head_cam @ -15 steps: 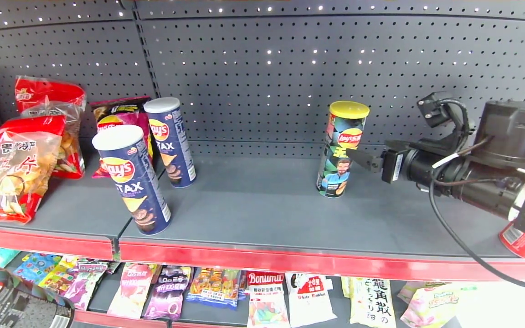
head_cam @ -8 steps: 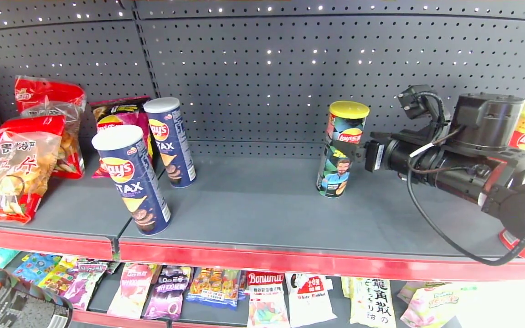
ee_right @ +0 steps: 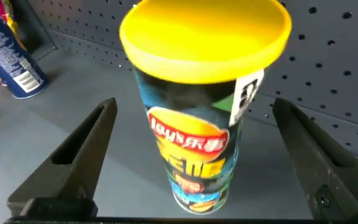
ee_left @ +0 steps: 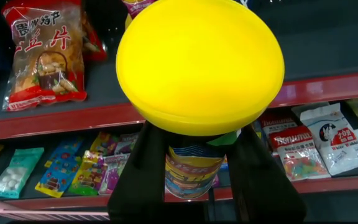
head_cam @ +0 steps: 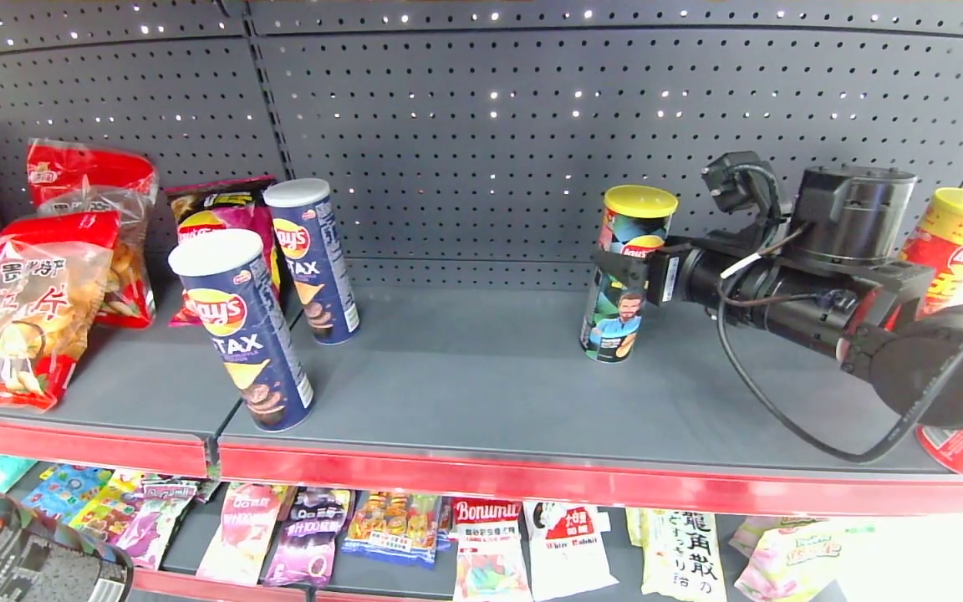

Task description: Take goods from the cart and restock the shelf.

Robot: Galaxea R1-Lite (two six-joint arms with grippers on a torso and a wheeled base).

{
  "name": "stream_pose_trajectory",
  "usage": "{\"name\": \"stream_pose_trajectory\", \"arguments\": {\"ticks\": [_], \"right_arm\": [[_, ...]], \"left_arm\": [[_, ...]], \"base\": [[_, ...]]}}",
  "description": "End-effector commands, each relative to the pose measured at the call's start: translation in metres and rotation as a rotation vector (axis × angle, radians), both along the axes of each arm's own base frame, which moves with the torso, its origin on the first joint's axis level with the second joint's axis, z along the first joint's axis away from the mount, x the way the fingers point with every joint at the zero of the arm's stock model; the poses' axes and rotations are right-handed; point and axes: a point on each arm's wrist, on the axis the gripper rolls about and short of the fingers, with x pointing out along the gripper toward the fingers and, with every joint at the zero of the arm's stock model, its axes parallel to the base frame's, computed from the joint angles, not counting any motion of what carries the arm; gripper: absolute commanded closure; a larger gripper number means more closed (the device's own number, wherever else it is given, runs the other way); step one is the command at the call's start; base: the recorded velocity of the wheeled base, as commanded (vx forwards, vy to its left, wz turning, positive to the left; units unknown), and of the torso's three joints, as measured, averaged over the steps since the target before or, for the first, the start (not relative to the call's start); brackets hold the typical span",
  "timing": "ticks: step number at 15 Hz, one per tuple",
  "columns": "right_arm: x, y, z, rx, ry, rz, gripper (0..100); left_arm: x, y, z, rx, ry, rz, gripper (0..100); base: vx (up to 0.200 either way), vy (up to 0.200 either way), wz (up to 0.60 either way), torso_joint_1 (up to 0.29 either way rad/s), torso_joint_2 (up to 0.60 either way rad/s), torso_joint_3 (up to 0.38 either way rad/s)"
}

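Observation:
A can with a yellow lid and a colourful patterned body [head_cam: 625,284] stands upright on the grey shelf [head_cam: 465,376], right of centre. My right gripper [head_cam: 615,269] comes in from the right at the level of its upper half. In the right wrist view this can [ee_right: 197,155] stands between the spread fingers [ee_right: 86,155], with a gap on each side, so the right gripper [ee_right: 194,112] is open. My left gripper [ee_left: 194,171] is shut on a similar yellow-lidded can [ee_left: 201,62], held upright in front of the shelves. That held can [head_cam: 30,568] is outside the head view.
Two blue cans [head_cam: 243,330] [head_cam: 313,259] and several chip bags [head_cam: 30,309] fill the shelf's left part. Red cans stand at the far right [head_cam: 945,251] [head_cam: 962,443]. Bare shelf lies between the blue cans and the patterned can. A red lip [head_cam: 532,481] edges the shelf; snack packs [head_cam: 481,543] hang below.
My right arm has moved left along the shelf, bringing its open fingers from beside the patterned can to either side of it. This uncovered a red can at the far right.

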Motion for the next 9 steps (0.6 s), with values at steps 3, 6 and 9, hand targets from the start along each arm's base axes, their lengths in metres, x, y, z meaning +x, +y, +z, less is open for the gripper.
{"name": "stream_pose_trajectory", "arguments": {"ticks": [3,6,9], "right_arm": [[0.011,0.01,-0.003,-0.002,-0.001,-0.004,0],[0.016,0.012,-0.003,-0.001,-0.008,-0.021,0],[0.02,0.014,-0.007,-0.004,0.001,-0.032,0]], "left_arm": [[-0.001,0.0,-0.001,0.0,-0.005,0.0,100],[-0.002,0.0,-0.001,0.0,-0.007,0.003,100],[-0.002,0.0,-0.002,0.0,-0.002,0.002,100]], "base": [[0.0,0.0,0.0,0.0,0.0,0.0],[0.0,0.0,0.0,0.0,0.0,0.0],[0.0,0.0,0.0,0.0,0.0,0.0]]}}
